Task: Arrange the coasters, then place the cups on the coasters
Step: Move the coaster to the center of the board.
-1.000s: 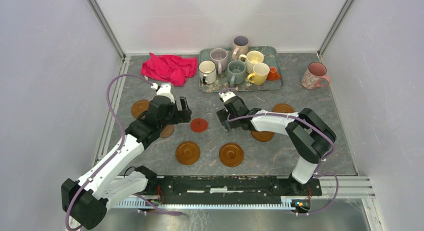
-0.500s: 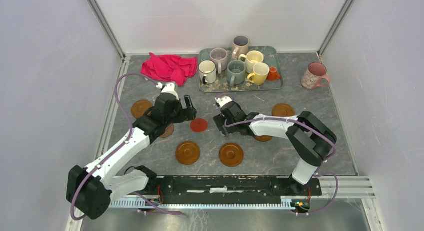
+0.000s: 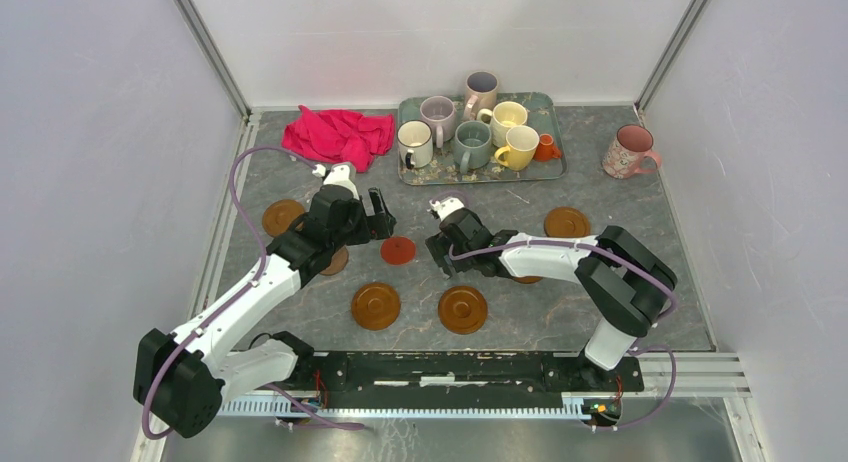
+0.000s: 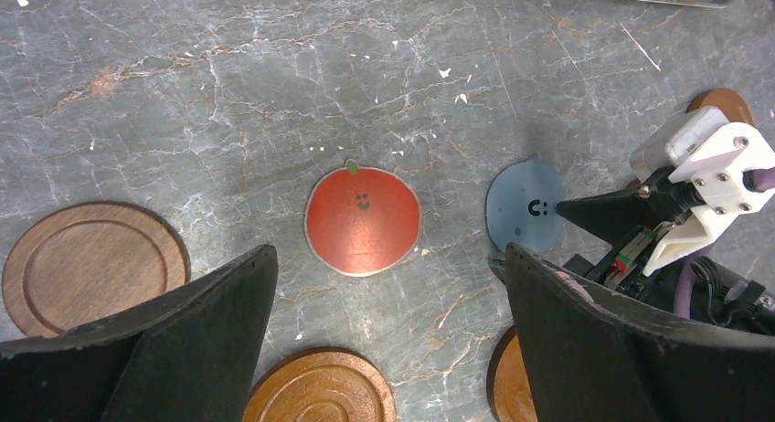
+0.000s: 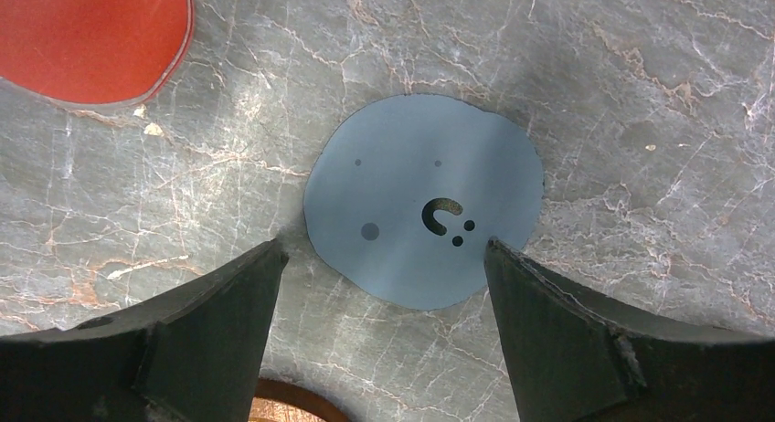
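Over the last second both arms have shifted: the left tool (image 3: 378, 222) has slid toward 3 o'clock and the right tool (image 3: 441, 250) has drawn back toward 7 o'clock, so the two now flank the red coaster (image 3: 398, 250) near the middle of the desk (image 3: 620, 312). The left tool is spread wide and empty, with the red coaster lying flat and untouched at its 5 o'clock. At that coaster's 3 o'clock the right tool is also released. Its fingers straddle the blue coaster (image 5: 422, 200), which lies flat on the desk and is hidden under the tool in the overhead view. Whether the fingertips touch its rim cannot be told. Two amber coasters (image 3: 375, 306) sit side by side at 6 o'clock of the tools, and others lie out toward 9 and 2 o'clock. The cups (image 3: 470, 147) stand on the tray (image 3: 553, 170) at 12 o'clock, and a floral mug (image 3: 628, 150) stands alone on the desk at the tray's 3 o'clock. Each arm seems to be lining up on one thin disc, so the coaster arranging looks unfinished. No cup stands on a coaster yet.
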Controlling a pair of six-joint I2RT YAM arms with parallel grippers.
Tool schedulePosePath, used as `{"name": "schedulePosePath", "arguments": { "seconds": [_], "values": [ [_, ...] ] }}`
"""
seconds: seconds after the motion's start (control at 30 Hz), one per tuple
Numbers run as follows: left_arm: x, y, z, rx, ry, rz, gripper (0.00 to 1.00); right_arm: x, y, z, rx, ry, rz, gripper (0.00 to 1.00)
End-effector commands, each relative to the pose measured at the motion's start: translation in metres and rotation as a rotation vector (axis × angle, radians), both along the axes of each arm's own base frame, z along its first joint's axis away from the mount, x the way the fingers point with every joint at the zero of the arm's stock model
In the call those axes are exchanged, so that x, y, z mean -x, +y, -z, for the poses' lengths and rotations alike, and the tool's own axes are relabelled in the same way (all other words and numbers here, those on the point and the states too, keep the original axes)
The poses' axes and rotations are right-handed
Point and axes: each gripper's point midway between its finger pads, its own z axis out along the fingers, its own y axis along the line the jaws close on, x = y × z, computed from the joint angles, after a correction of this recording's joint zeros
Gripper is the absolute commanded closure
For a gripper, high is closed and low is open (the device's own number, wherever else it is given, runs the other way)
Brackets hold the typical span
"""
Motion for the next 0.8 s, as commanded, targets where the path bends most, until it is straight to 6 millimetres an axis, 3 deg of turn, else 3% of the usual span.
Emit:
{"name": "schedulePosePath", "arguments": {
  "seconds": [0.0,0.57,0.77],
  "values": [
    [-0.005,-0.006,-0.015,0.048,-0.042,-0.002,0.00,0.032,-0.026,0.024,0.096,0.121,0.015,0.11],
    [-0.004,-0.004,-0.019,0.025,-0.053,0.011,0.00,0.016,-0.033,0.018,0.146,0.081,0.058,0.06],
    [-0.004,-0.003,-0.018,0.018,-0.054,0.009,0.00,0.014,-0.021,0.010,0.100,0.079,0.030,0.04]
  ]
}}
